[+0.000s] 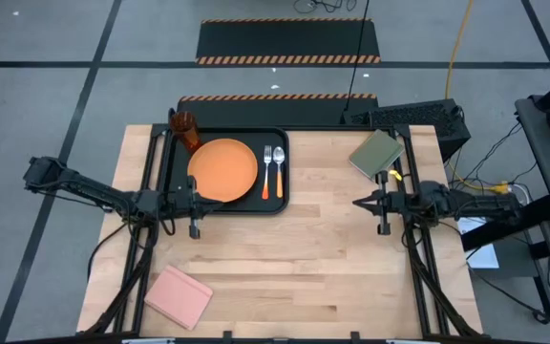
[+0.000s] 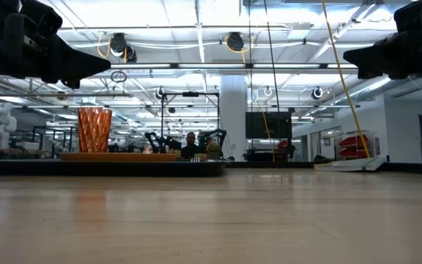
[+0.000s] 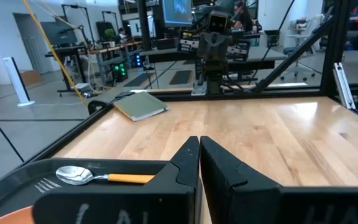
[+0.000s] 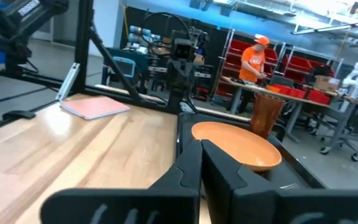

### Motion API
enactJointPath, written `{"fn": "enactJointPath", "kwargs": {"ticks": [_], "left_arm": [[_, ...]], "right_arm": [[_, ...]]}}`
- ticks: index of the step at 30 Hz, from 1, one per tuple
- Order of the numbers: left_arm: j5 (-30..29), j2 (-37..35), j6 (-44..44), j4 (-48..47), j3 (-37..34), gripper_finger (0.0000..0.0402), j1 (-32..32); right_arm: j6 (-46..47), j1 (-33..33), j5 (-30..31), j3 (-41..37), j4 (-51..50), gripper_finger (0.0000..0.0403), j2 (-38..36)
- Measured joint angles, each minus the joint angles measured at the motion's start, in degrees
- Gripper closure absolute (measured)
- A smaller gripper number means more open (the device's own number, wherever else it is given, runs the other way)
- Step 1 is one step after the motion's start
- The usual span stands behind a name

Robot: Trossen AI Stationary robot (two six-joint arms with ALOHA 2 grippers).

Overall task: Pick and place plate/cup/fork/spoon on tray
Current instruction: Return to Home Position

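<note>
The black tray (image 1: 172, 172) lies at the table's far left. On it rest the orange plate (image 1: 223, 169), the orange cup (image 1: 186, 127) upright at its far left corner, the fork (image 1: 267, 168) and the spoon (image 1: 279, 168) side by side at its right. The plate (image 4: 238, 144) and cup (image 4: 267, 113) show in the right wrist view, the spoon (image 3: 92, 177) in the left wrist view. My left gripper (image 1: 204, 203) is shut and empty above the tray's near edge. My right gripper (image 1: 359, 203) is shut and empty over the table's right half.
An olive-green pad (image 1: 376, 154) lies at the table's far right. A pink pad (image 1: 179, 295) lies near the front left. Bare wood lies between the two grippers and along the near half. A person in orange (image 4: 253, 57) stands in the room beyond.
</note>
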Motion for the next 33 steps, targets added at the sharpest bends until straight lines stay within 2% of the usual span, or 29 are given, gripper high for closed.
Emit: {"fn": "enactJointPath", "kwargs": {"ticks": [11,27,33], "left_arm": [[0.0,0.0,-0.5,0.07,0.0,0.0383,0.0],[0.0,0.0,0.22,-0.94,0.0,0.0383,-0.28],[0.38,-1.14,2.29,-1.54,0.02,0.0396,-0.3]], "right_arm": [[1.18,-3.11,-0.06,0.07,-2.38,0.0403,0.61],[1.24,-3.22,0.05,0.04,-1.95,0.0403,0.59],[1.24,-3.22,0.07,0.04,-1.85,0.0403,0.59]]}}
